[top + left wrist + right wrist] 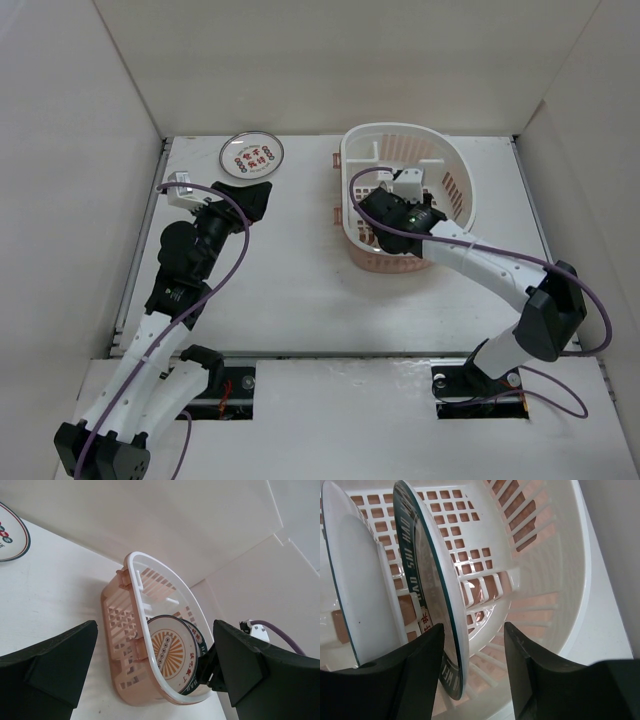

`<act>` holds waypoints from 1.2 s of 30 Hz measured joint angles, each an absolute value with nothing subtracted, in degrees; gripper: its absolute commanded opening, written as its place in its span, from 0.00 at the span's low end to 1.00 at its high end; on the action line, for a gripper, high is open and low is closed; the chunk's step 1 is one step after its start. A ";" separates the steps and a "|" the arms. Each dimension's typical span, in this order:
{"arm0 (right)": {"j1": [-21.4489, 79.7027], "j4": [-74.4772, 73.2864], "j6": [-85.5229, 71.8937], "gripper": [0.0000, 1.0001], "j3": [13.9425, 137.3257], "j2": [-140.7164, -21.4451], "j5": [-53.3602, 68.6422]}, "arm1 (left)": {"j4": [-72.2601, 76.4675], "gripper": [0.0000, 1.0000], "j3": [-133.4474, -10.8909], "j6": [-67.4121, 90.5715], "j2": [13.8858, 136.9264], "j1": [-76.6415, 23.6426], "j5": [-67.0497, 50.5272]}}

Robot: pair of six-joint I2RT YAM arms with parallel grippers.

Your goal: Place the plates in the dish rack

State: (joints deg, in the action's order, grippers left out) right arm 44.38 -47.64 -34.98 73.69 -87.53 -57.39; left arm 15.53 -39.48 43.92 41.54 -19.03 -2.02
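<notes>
A small, round, white, green-rimmed plate point(427, 587) with lettering stands on edge between the fingers of the right gripper point(472, 630). The black fingers are apart. The plate's rim lies against or just beside the inner finger, and a clear gap separates it from the outer one. The spread looks meant to let the plate rest on its own weight.

Just beyond the plate, on the side away from the open gap, a second small white sunburst plate point(167, 652) with an orange centre also stands upright. The two sit close and roughly parallel, as plates do when they are filed to drain.

Both plates and the right gripper are inside the dish rack point(398, 129). It is a rounded plastic basket with a white rim, a slotted white floor and salmon-pink ribbed sides. Its curved wall rises just past the fingertips and likely helps to prop the plates.

The left gripper point(155, 630) hovers over the white table point(290, 300), well apart from the rack. Its fingers are spread wide and hold nothing. Just ahead of its fingertips the third plate lies flat on the table. This small, round, white, red-character plate point(251, 155) is not yet loaded. The wide spread suits a reach for its rim, which would be the step left to do.
</notes>
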 measured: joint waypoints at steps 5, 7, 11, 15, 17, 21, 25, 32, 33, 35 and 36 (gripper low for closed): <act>44.51 -48.38 -35.66 0.62 74.43 -87.50 -57.45 | 15.53 1.00 -39.48 43.92 41.54 -19.03 -2.02; 44.58 -48.56 -35.77 0.62 74.56 -87.33 -57.45 | 15.53 1.00 -39.48 43.92 41.54 -19.03 -2.00; 44.66 -49.08 -35.81 0.64 74.78 -86.39 -57.34 | 15.53 1.00 -39.48 43.92 41.54 -19.03 -2.00; 44.75 -49.65 -35.57 0.64 75.72 -84.58 -56.88 | 15.53 1.00 -39.48 43.92 41.54 -19.03 -2.02; 45.04 -49.89 -35.38 0.64 76.44 -83.37 -56.49 | 15.53 1.00 -39.48 43.88 41.54 -19.03 -2.04; 46.54 -50.43 -34.09 0.68 78.50 -80.49 -55.29 | 15.27 1.00 -39.48 43.66 41.69 -19.03 -1.26; 48.95 -51.29 -32.25 0.74 80.90 -77.03 -54.19 | 11.75 1.00 -41.41 43.77 44.51 -19.03 2.87; 55.53 -46.96 -20.38 1.00 85.73 -72.20 -48.90 | 10.04 1.00 -43.11 47.05 53.63 -16.97 6.59; 56.27 -44.75 -18.24 1.00 85.47 -71.13 -46.15 | 10.83 1.00 -43.11 47.75 55.55 -15.88 6.94; 57.39 -39.90 -14.94 1.00 84.09 -68.25 -39.29 | 12.49 1.00 -43.20 48.73 60.38 -13.67 7.79; 57.87 -37.45 -13.87 1.00 82.85 -66.46 -36.18 | 13.45 1.00 -43.27 49.12 62.78 -12.51 7.81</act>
State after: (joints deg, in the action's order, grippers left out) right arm 57.87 -37.45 -13.87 82.85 -66.46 -36.18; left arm 13.45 -43.27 49.12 62.78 -12.51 7.81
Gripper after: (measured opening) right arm 0.997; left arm 0.997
